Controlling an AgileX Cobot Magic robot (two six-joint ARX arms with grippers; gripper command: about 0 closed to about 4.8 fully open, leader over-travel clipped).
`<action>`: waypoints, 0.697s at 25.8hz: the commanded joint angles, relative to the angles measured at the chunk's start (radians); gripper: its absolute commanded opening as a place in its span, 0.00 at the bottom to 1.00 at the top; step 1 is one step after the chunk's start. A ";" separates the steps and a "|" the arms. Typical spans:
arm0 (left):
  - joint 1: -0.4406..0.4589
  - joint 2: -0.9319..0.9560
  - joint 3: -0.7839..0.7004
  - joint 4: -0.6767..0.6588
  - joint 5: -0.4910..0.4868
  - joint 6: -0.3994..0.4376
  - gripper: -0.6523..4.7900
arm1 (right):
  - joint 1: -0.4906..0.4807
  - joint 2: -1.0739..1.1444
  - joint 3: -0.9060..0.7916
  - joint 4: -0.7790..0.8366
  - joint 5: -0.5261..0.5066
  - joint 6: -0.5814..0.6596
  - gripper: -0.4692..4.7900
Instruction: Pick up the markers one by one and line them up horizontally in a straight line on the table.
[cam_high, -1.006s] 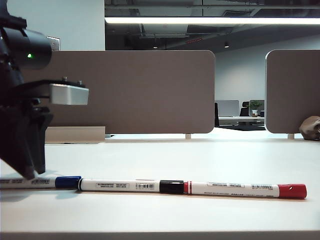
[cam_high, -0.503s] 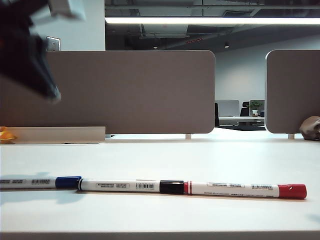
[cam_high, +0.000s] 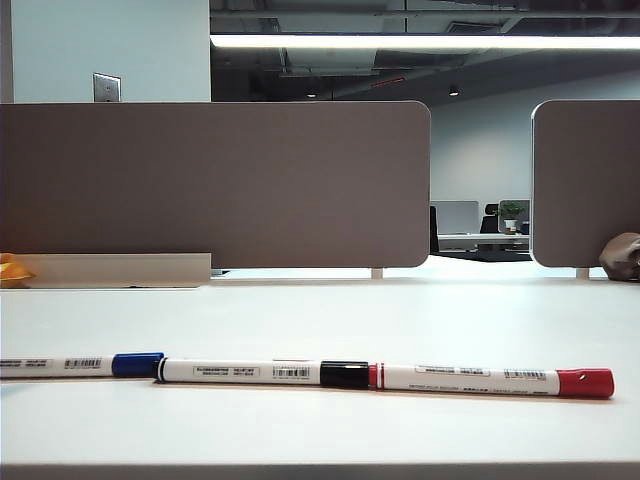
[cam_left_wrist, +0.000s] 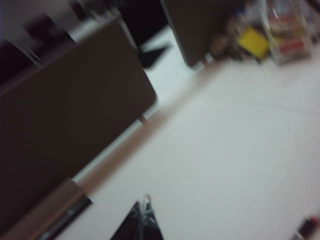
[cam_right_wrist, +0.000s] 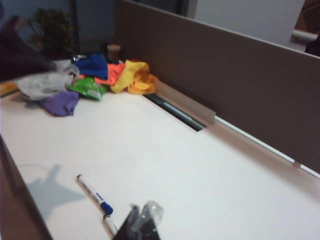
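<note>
- Exterior view, nearest first: 3 markers lie end to end along the lower part of the frame on the white table (cam_high: 420, 310). The blue-capped marker (cam_high: 80, 365) is at lower left, the black-capped marker (cam_high: 262, 372) sits in the middle, and the red-capped marker (cam_high: 495, 380) runs to lower right.
- The blue cap ends just beside the black-capped marker's tip, and the black cap meets the red-banded end of the third pen. The row dips very slightly toward the right, so it reads as near straight.
- Neither arm shows in the exterior view.
- In the left wrist view, heavily blurred, the left gripper (cam_left_wrist: 142, 225) shows at the bottom edge with its fingers together on nothing, above bare table.
- In the right wrist view the right gripper (cam_right_wrist: 142, 222) sits at the bottom edge, fingers pressed together and empty, near the blue-capped marker's cap end.
- Farther back in that view a heap of coloured cloths (cam_right_wrist: 107, 75) lies at upper left, against the grey-brown divider panel (cam_right_wrist: 225, 75).
- Judgement: the line-up looks essentially complete. Doing this step well means lifting both arms clear without brushing the row. If anything needs correcting, it is a light nudge to the red-capped marker.
</note>
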 joint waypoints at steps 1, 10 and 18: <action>0.000 -0.092 -0.018 0.016 -0.040 -0.096 0.11 | 0.000 -0.112 -0.151 0.158 0.036 0.005 0.09; 0.000 -0.361 -0.249 0.061 -0.094 -0.298 0.11 | 0.000 -0.322 -0.534 0.495 0.025 0.006 0.09; 0.000 -0.472 -0.575 0.279 -0.093 -0.475 0.11 | 0.000 -0.331 -0.825 0.753 0.008 0.007 0.09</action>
